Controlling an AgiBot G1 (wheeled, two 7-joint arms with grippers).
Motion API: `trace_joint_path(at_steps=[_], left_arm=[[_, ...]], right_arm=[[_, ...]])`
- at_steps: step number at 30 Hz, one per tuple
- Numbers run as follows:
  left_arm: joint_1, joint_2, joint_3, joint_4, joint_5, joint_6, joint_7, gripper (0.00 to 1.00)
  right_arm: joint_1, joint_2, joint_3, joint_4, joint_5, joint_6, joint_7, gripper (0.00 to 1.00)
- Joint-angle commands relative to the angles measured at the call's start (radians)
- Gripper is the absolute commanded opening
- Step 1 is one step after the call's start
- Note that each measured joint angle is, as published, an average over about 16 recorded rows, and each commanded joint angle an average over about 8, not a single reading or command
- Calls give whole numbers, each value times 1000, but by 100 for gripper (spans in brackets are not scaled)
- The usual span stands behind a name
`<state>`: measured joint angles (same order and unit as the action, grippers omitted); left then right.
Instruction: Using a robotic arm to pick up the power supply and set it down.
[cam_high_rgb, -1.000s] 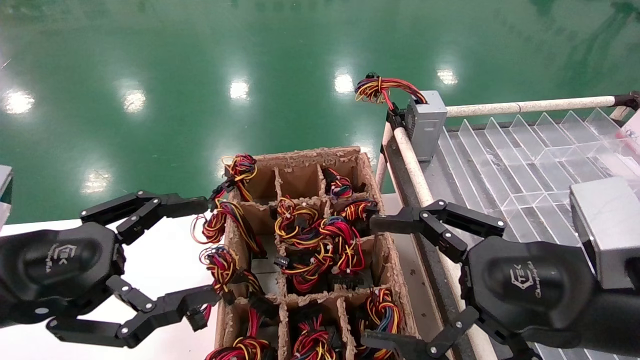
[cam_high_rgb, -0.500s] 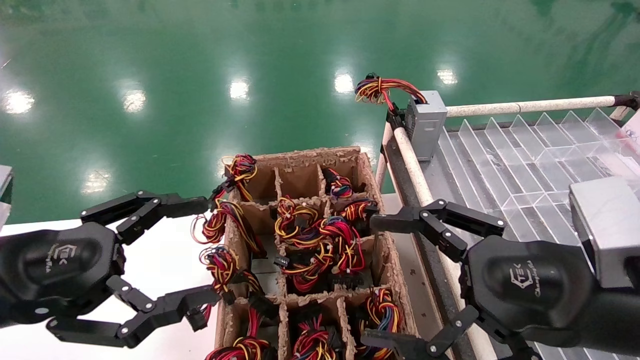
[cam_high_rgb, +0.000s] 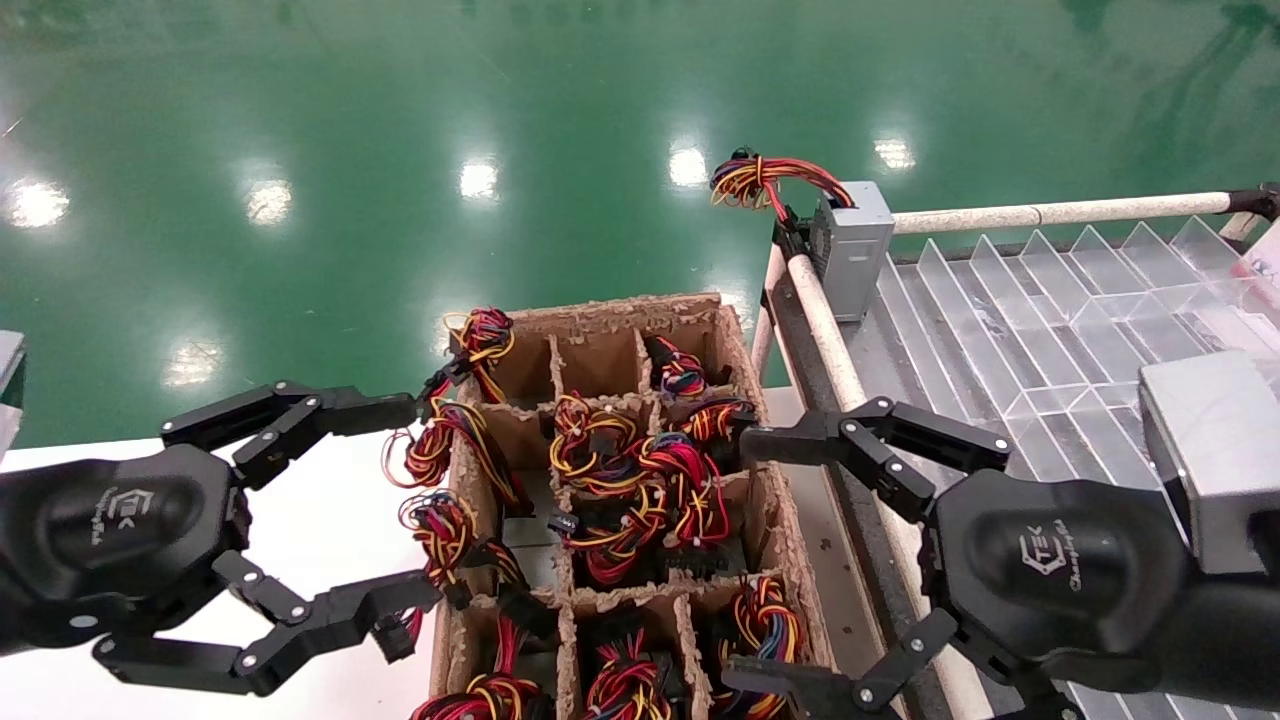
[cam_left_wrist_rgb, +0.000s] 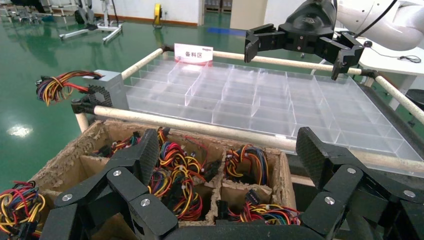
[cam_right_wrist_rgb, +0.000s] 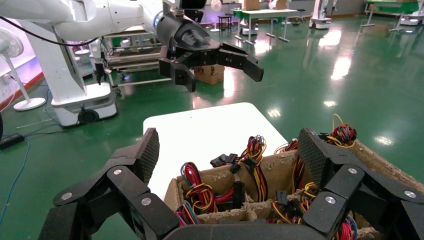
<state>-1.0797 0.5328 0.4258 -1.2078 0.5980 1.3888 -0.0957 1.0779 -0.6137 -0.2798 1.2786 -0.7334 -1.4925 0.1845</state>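
Centre: a divided cardboard box (cam_high_rgb: 740, 345) holding wire bundles (cam_high_rgb: 640, 480) in its compartments — on its left a table (cam_high_rgb: 330, 530), on its right a partitioned tray (cam_high_rgb: 1050, 330). At the tray's far left corner, the power supply (cam_high_rgb: 850, 248) — wires trailing out past the rail (cam_high_rgb: 825, 330). Left gripper (cam_high_rgb: 395, 520) beside the box's left wall, right gripper (cam_high_rgb: 745, 565) over its right edge.

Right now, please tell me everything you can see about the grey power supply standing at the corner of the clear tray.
The power supply is a small grey metal box with a perforated vent face. It stands upright in the far corner of the clear divided tray, against the pale rail. Its bundle of red, yellow, orange and black wires arches out past the rail. No gripper touches it.
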Motion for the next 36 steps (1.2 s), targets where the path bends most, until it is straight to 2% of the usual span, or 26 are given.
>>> trace_joint_path(at_steps=[1,36], left_arm=[[0,0,0,0,0,0,0,100],[0,0,0,0,0,0,0,100]], right_arm=[[0,0,0,0,0,0,0,100],[0,0,0,0,0,0,0,100]])
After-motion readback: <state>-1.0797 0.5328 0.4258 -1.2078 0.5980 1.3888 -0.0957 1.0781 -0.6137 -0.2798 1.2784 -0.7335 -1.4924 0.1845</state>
